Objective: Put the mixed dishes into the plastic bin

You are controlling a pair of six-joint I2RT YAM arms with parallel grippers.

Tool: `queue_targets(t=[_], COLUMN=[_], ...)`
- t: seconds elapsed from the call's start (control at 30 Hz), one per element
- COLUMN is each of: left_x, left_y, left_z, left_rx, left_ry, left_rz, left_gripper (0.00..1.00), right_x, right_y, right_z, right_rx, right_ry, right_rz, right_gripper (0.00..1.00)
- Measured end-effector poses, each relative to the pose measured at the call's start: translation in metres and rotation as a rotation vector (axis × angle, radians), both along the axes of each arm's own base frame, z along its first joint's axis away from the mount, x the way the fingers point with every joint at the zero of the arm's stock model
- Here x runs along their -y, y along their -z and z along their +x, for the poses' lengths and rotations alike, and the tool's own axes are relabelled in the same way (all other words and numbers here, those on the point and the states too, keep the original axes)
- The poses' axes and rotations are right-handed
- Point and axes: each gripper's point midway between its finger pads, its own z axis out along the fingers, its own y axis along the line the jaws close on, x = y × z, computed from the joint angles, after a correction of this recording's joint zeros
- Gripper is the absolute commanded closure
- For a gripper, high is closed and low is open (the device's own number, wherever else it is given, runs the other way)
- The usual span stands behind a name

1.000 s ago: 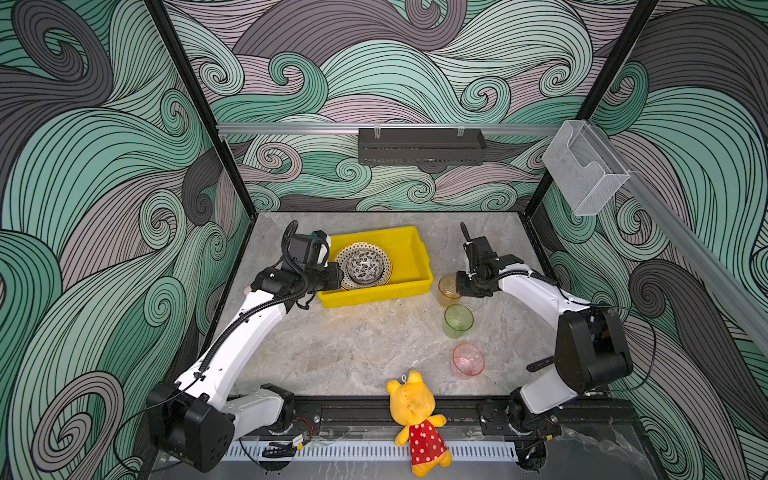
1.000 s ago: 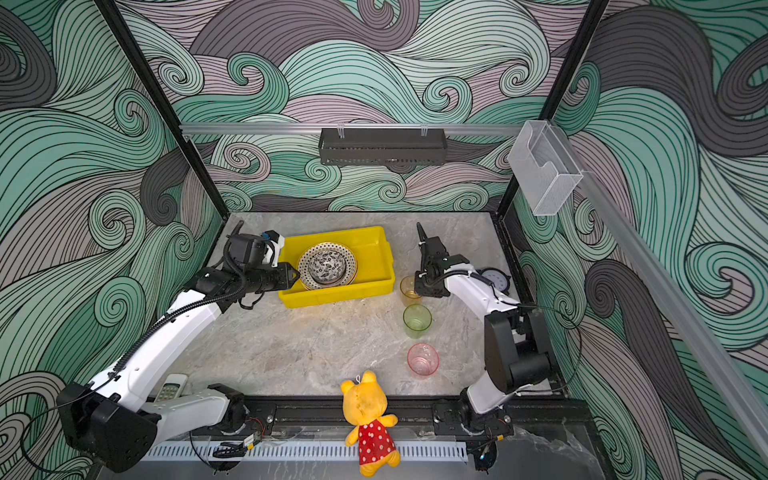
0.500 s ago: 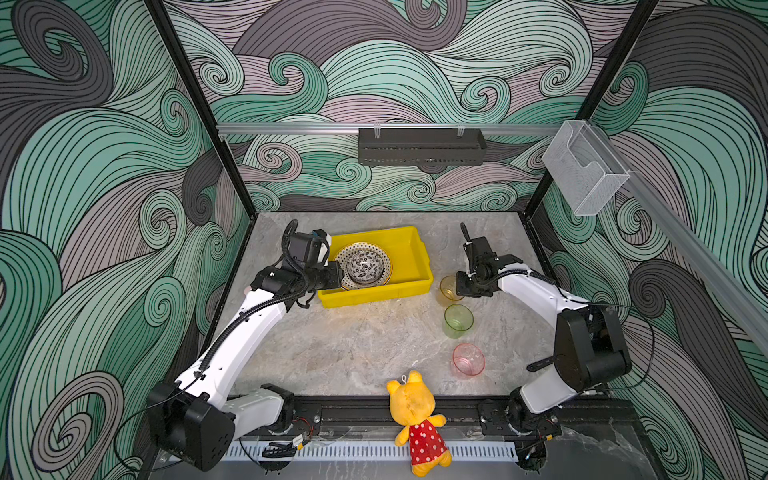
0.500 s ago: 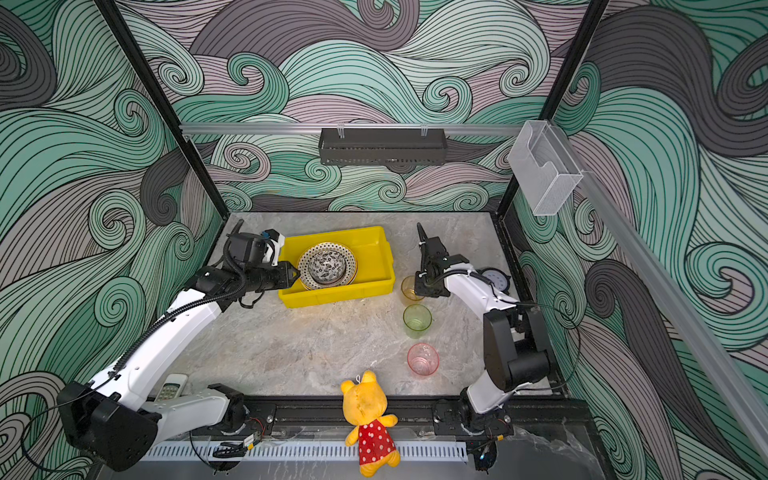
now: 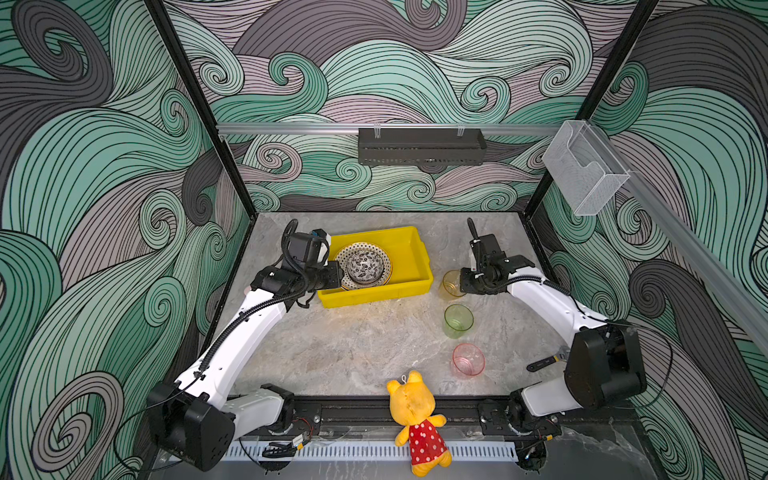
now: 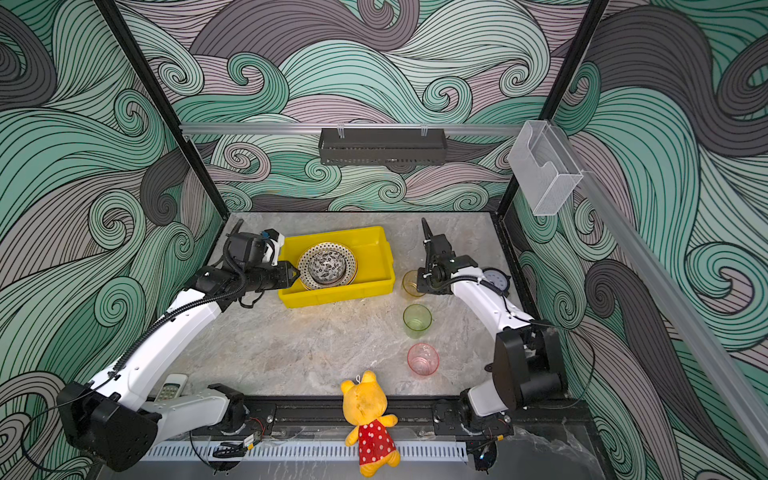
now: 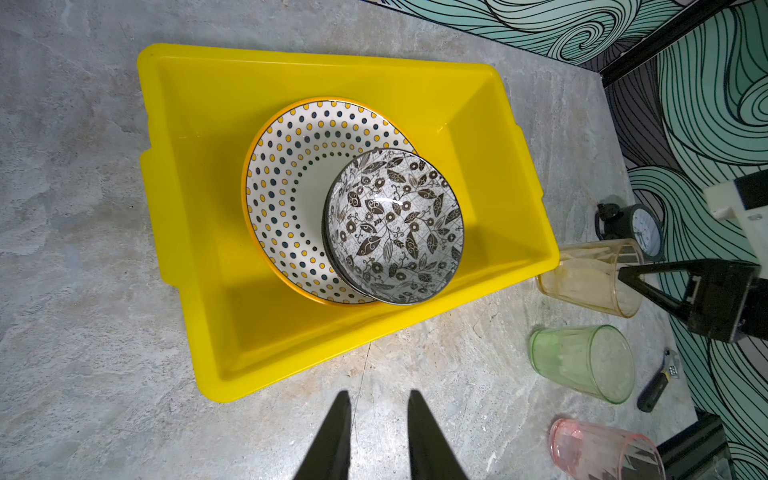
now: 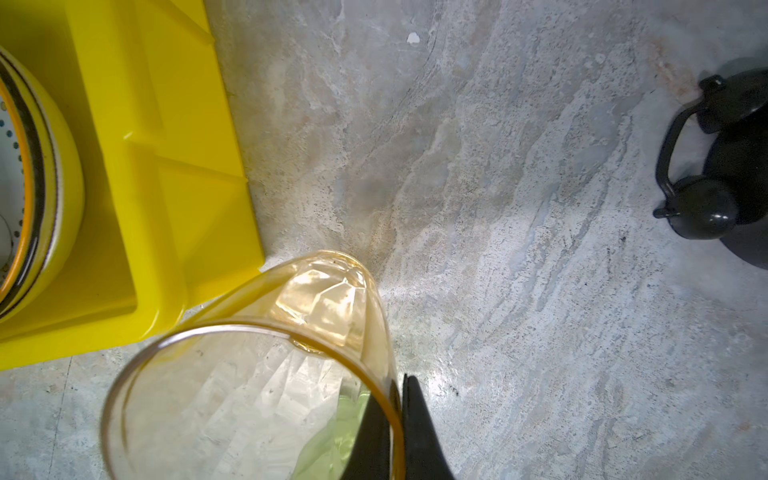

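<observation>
Right claw [image 8: 401, 384]: mine, pinched shut on wall of amber cup [image 8: 324, 299], one finger inside rim, one outside; cup just beside short end of yellow bin [image 8: 174, 166]. Left claw [image 7: 379, 395]: narrow gap, empty, at bin's far end from cup. In bin: dotted plate [image 7: 286, 174], leafy bowl [image 7: 395, 224] on it. Green cup [image 5: 458, 319], pink cup [image 5: 468, 360] on tabletop [image 5: 353, 345], outside bin.
</observation>
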Motion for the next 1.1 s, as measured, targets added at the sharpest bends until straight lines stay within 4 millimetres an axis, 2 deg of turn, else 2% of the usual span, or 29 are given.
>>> queue_targets(t=[0.57,0.7,1.1], left_x=[-0.003,-0.006,-0.005], left_y=[-0.009,-0.005,-0.006], left_z=[-0.002,-0.001,0.006], left_rx=[0.032,0.038,0.065], left_ry=[-0.008,-0.026,-0.046], left_rz=[-0.002,0.003,-0.012], left_gripper=[0.73,0.73,0.73], right_x=[0.003,0.005,-0.001], right_y=[-0.032,-0.041,-0.075], right_z=[0.003,0.004,0.012], right_rx=[0.048,0.059,0.122], right_ry=[0.006,0.007,-0.016], right_rz=[-0.006,-0.018,-0.045], right_gripper=[1.00,1.00,1.00])
